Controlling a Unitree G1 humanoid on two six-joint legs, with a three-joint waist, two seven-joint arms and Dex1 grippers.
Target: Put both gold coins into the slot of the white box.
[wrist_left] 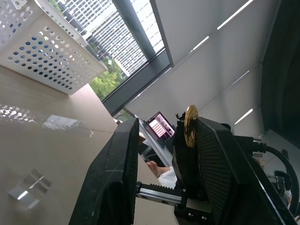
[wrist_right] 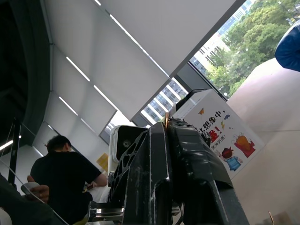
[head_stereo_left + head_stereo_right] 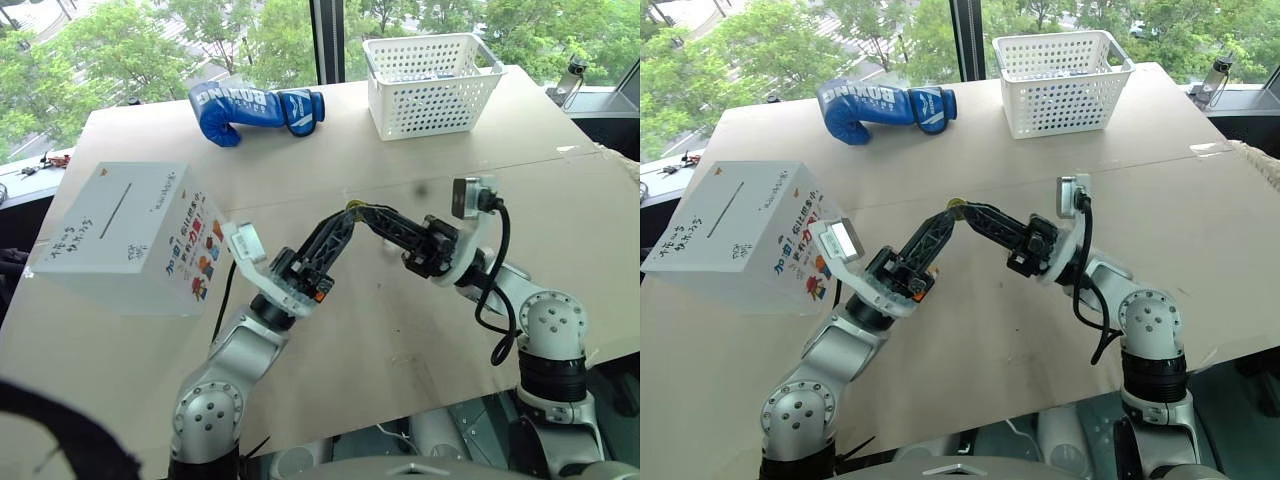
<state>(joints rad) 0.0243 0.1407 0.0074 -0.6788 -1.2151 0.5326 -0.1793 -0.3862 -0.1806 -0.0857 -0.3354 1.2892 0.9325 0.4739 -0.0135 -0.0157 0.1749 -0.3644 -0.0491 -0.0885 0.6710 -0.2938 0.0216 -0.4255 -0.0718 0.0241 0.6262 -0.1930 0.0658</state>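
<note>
Above the table (image 3: 970, 330), both pincers' tips meeting, right pincer (image 3: 962, 209) clenched on gold coin (image 3: 956, 207), left pincer (image 3: 945, 214) grip unclear.

Bare tabletop (image 3: 970, 320) beside white box (image 3: 735, 235)

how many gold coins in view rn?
1: a gold coin pinched between the tips of the right pincer, above the table, where the left pincer meets it. The second may be hidden.
</note>
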